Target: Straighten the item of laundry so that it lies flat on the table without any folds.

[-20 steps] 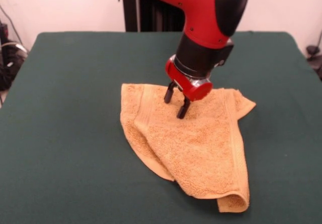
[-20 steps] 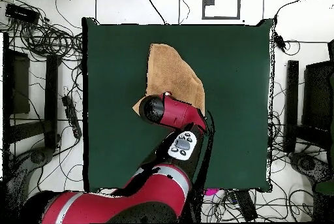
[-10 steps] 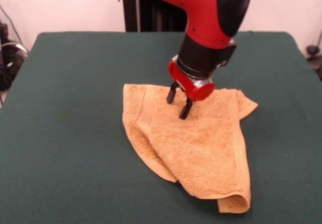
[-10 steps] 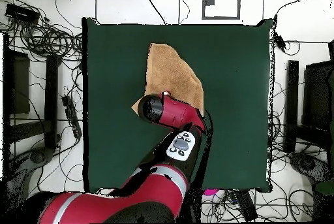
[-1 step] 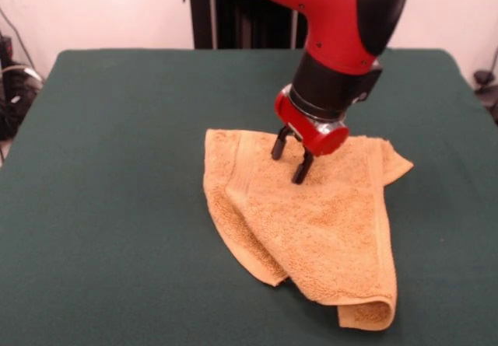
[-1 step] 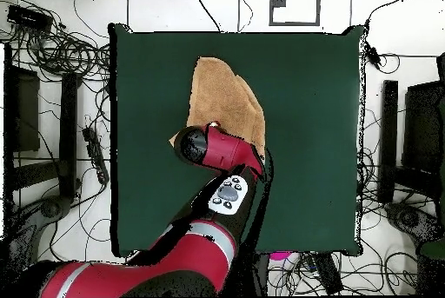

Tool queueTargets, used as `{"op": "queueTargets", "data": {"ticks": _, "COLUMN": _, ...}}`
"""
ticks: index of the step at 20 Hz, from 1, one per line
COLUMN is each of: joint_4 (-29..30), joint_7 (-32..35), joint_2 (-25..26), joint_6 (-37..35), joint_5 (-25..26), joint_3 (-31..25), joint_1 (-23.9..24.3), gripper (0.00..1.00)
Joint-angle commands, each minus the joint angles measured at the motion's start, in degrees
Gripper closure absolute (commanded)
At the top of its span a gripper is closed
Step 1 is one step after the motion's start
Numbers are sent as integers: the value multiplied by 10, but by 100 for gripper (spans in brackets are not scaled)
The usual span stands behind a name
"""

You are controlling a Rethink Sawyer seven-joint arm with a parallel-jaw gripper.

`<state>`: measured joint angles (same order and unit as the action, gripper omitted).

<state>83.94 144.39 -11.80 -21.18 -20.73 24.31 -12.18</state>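
Worktop [image 5: 117, 167] is mostly bare; the towel [image 5: 327, 237] sits right of centre in the front view, doubled over itself with a curled corner at the near edge, so it isn't flat yet. Tool [image 5: 291, 157] is planted on the far part of the towel, fingers spread and gripping nothing, probably pinning the cloth to drag it.

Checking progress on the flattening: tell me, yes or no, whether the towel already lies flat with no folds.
No: in the front view the towel is doubled over on itself, with a curled corner at its near end, under the open gripper.
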Motion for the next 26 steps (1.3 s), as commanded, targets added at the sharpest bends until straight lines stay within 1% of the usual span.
{"op": "queueTargets", "data": {"ticks": 1, "joint_4": 33, "joint_7": 107, "joint_2": 97, "joint_6": -41, "joint_5": -29, "joint_3": -117, "joint_1": -42, "gripper": 0}}
{"op": "queueTargets", "data": {"ticks": 6, "joint_4": 26, "joint_7": 114, "joint_2": 115, "joint_6": -33, "joint_5": -29, "joint_3": -94, "joint_1": -54, "gripper": 0}}
{"op": "queueTargets", "data": {"ticks": 10, "joint_4": 33, "joint_7": 122, "joint_2": 122, "joint_6": -34, "joint_5": -30, "joint_3": -75, "joint_1": -68, "gripper": 0}}
{"op": "queueTargets", "data": {"ticks": 12, "joint_4": 46, "joint_7": 117, "joint_2": 119, "joint_6": -25, "joint_5": -32, "joint_3": -79, "joint_1": -65, "gripper": 0}}
{"op": "queueTargets", "data": {"ticks": 15, "joint_4": 70, "joint_7": 104, "joint_2": 113, "joint_6": 1, "joint_5": -35, "joint_3": -108, "joint_1": -46, "gripper": 0}}
{"op": "queueTargets", "data": {"ticks": 17, "joint_4": 79, "joint_7": 110, "joint_2": 114, "joint_6": -3, "joint_5": -42, "joint_3": -113, "joint_1": -43, "gripper": 0}}
{"op": "queueTargets", "data": {"ticks": 21, "joint_4": 90, "joint_7": 125, "joint_2": 106, "joint_6": -54, "joint_5": -52, "joint_3": -101, "joint_1": -55, "gripper": 0}}
{"op": "queueTargets", "data": {"ticks": 26, "joint_4": 92, "joint_7": 130, "joint_2": 95, "joint_6": -150, "joint_5": -56, "joint_3": -86, "joint_1": -63, "gripper": 0}}
